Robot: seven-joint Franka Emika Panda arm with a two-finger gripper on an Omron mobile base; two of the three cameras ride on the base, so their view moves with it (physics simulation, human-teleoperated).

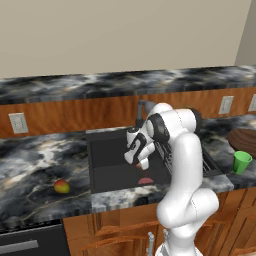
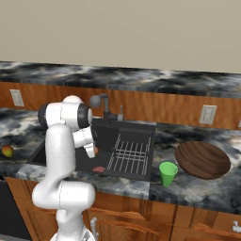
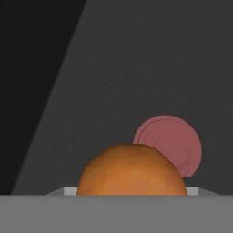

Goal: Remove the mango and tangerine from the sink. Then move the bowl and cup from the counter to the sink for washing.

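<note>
In the left base view, the white arm is seen bent forward over the sink (image 1: 107,150), a dark basin set into the marbled counter (image 1: 30,165), with the faucet (image 1: 141,111) at its far edge and a wire rack (image 1: 167,152) on its right side. The gripper (image 1: 140,164) hangs low inside the basin, and a small patch of orange, the tangerine (image 1: 138,165), is glimpsed at its tip; whether the fingers press on the fruit cannot be told from here. A pinkish drain disc (image 1: 145,180) lies on the basin floor just near of the gripper. The mango (image 1: 61,186) is found on the counter left of the sink, well apart from it. The cup (image 1: 242,161) stands on the counter at the right, just near of the bowl (image 1: 244,139), which is cut by the picture's edge. In the right base view, the gripper (image 2: 92,151) is again seen down in the sink (image 2: 106,136) with the tangerine (image 2: 95,150) at its fingers, the drain disc (image 2: 99,169) near it, the mango (image 2: 7,151) far to the left, and the cup (image 2: 167,173) just beside the bowl (image 2: 202,159). In the hand view, the tangerine (image 3: 132,170) is shown close at the bottom, partly covering the drain disc (image 3: 173,142); the fingertips show at both sides of the fruit, but a grasp cannot be confirmed.
</note>
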